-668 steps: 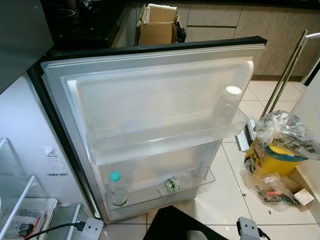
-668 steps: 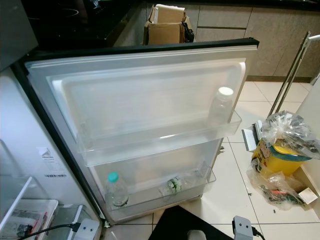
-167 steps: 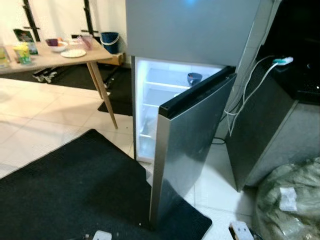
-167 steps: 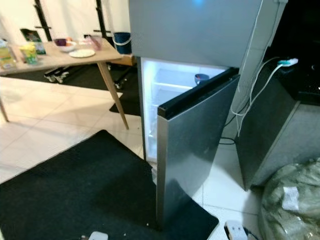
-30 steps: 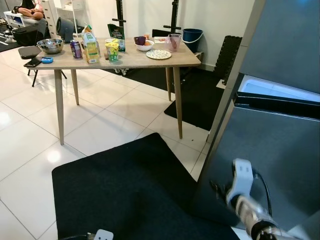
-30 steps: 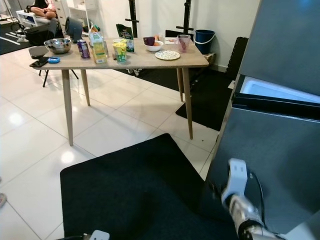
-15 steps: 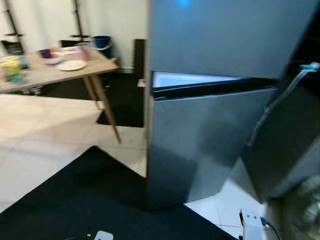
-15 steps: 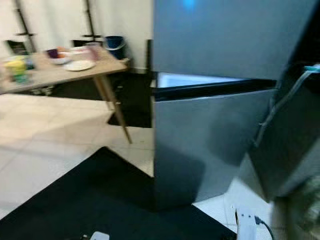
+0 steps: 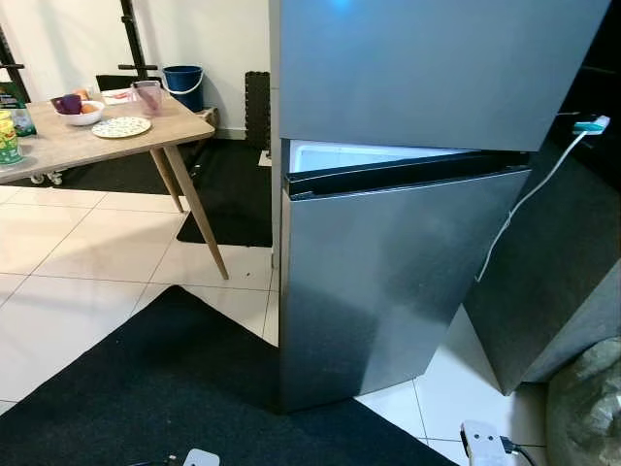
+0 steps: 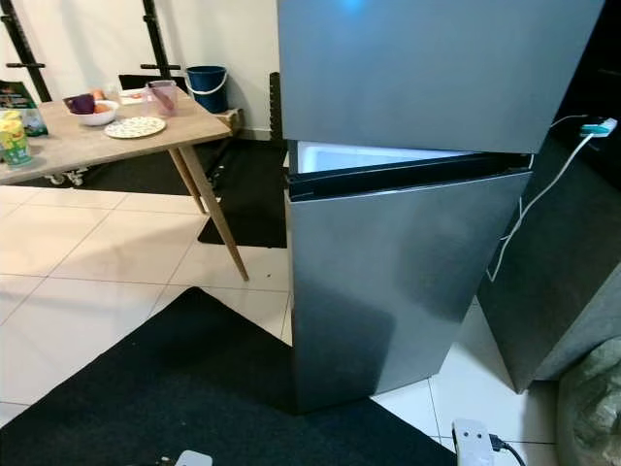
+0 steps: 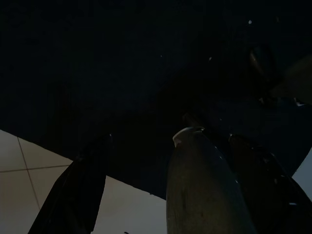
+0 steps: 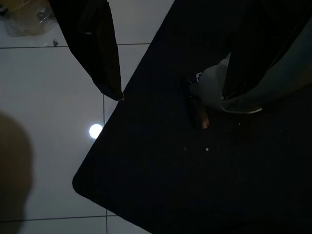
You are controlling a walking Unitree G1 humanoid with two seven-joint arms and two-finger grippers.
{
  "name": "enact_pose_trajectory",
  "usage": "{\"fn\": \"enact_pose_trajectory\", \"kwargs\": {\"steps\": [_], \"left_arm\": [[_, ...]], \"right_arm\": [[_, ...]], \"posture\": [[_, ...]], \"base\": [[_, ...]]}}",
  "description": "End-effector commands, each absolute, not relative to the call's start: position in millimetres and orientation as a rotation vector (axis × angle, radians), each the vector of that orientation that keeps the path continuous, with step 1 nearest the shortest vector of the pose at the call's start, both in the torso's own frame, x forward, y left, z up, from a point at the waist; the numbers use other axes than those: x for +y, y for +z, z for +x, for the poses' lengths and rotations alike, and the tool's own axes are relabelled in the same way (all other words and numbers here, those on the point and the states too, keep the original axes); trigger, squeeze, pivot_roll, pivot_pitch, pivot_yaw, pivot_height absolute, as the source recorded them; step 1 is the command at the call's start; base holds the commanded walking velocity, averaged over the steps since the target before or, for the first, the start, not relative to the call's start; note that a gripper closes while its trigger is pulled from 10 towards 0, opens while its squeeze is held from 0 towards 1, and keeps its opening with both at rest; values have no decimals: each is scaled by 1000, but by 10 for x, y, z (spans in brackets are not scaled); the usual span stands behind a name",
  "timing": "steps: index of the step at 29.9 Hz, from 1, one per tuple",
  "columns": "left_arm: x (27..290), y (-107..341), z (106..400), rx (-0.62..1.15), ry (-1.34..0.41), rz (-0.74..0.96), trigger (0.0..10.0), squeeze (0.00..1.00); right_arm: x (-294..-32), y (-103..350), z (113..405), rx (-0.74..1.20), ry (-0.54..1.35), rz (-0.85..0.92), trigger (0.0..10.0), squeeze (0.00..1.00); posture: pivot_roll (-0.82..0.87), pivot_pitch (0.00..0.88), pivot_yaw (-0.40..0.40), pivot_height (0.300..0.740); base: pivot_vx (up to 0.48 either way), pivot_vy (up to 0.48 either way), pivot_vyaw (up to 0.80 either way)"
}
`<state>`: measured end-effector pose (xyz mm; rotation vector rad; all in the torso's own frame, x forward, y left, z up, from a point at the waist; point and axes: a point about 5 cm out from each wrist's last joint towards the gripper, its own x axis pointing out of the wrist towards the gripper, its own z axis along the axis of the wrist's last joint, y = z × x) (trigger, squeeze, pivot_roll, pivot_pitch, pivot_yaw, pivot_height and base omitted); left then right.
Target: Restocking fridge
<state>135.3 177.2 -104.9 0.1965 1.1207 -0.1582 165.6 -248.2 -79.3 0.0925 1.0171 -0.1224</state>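
The tall steel fridge (image 9: 417, 78) stands in front of me. Its lower door (image 9: 388, 282) is almost closed, with a thin lit gap (image 9: 369, 155) along the top edge. Both arms hang low. In the right wrist view my right gripper (image 12: 173, 95) is open above the black mat (image 12: 204, 185) and white tiles, holding nothing. In the dark left wrist view my left gripper (image 11: 170, 139) is open too, its fingers (image 11: 78, 195) spread over the mat, with nothing between them.
A wooden table (image 9: 68, 146) at the left carries a patterned plate (image 9: 120, 126), a bowl (image 9: 76, 110) and a cup. A black mat (image 9: 146, 398) covers the floor before the fridge. A dark cabinet (image 9: 553, 252) with a white cable (image 9: 524, 204) stands at the right, and a bag (image 9: 587, 408) lies low right.
The view has swung from the table round to the fridge. My right arm, raised by the door a second ago, has dropped. The door gap looks unchanged over the last half second.
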Motion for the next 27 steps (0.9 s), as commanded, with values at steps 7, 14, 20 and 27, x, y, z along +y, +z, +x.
{"fn": "enact_pose_trajectory", "kwargs": {"steps": [7,14,20,27], "left_arm": [[1826,-1054,1324,1140,-173,236,10000,0],[1820,-1054,1327,1139,-179,239,10000,0],[1812,-1055,1327,1140,-184,240,10000,0],[1807,-1054,1326,1132,-170,210,10000,0]], "right_arm": [[-2484,-808,1623,1024,-133,94,10000,0],[-2522,-817,1576,1039,-145,85,10000,0],[-2527,-826,1552,1048,-146,81,10000,0],[-2548,-841,1505,1074,-158,61,10000,0]], "posture": [[-71,0,-14,740],[-70,0,-16,740],[-72,0,-18,740],[-73,0,-17,740]], "base": [[389,0,0],[427,0,0],[422,0,0],[372,0,0]]}}
